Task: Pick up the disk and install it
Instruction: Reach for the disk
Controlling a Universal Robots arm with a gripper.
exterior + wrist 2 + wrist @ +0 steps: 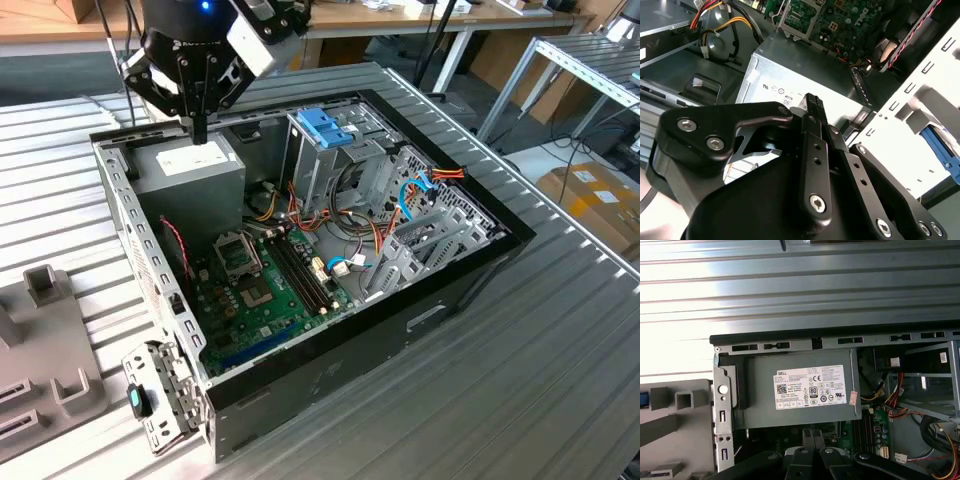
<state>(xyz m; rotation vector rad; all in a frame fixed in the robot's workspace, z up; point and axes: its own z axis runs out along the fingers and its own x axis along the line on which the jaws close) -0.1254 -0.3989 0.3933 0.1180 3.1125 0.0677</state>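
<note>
1. The gripper (200,130) hangs just above the grey power-supply box (190,170), in the corner of the open computer case (455,300) toward the exterior view's left.
2. Its jaws are closed together and hold nothing. In the first wrist view the fingertips (808,438) stand side by side.
3. Where the disk is, I cannot tell.
4. The drive cage (320,165) with its blue latch (325,125) stands in the case, apart from the gripper.
5. A grey fixture (40,330) lies on the ribbed table (560,350), beside the case.
</note>
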